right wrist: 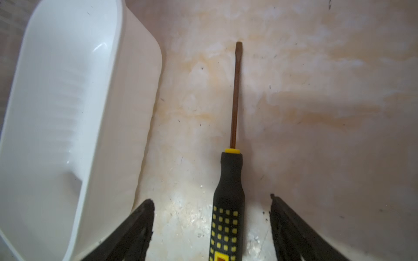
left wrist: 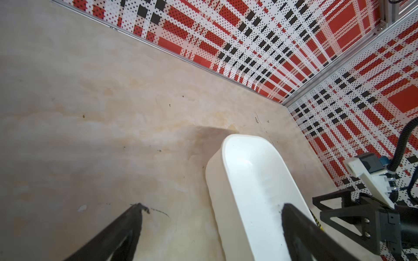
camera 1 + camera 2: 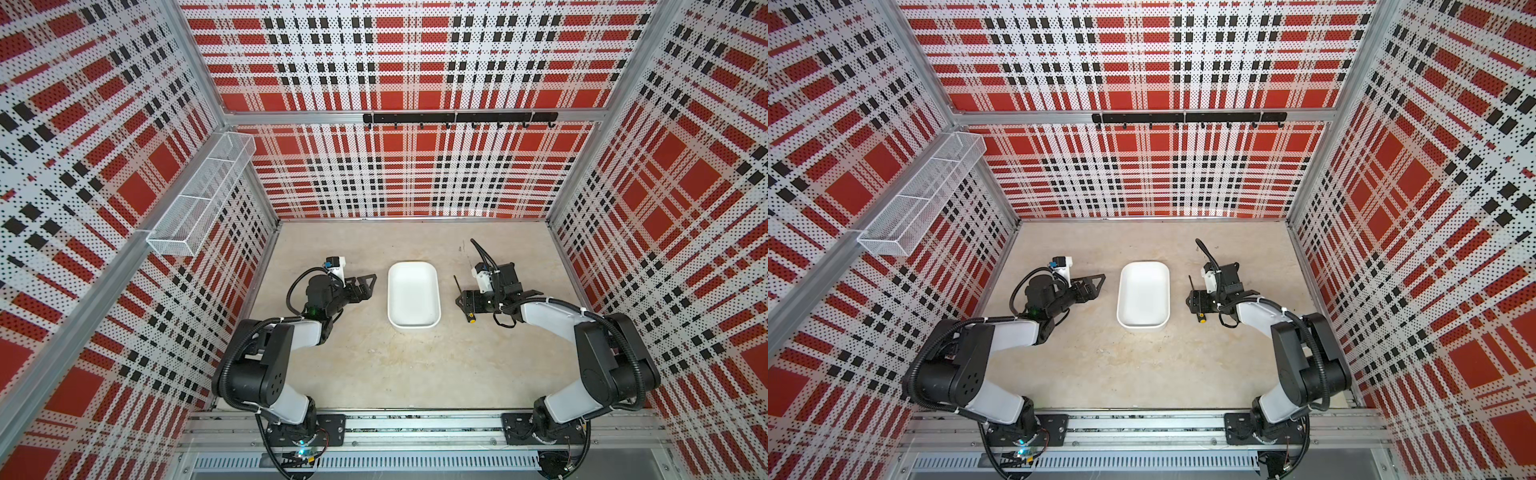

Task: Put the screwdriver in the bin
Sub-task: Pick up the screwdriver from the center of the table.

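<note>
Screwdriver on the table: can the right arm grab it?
Probably yes. The right gripper is open, a finger on each side of the screwdriver handle; the bin sits beside, not between.

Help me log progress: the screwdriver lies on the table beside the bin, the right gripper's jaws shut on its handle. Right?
No: the right wrist view shows the right gripper open, its jaws straddling the handle without touching it. The screwdriver does lie on the table beside the bin.

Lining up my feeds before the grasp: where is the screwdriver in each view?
Both top views: screwdriver just right of the bin, shaft and yellow butt showing.
Left wrist: a sliver of handle beyond the bin.
Right wrist: centre, between the right gripper's open jaws.
Shared landmark: the white bin.
</note>
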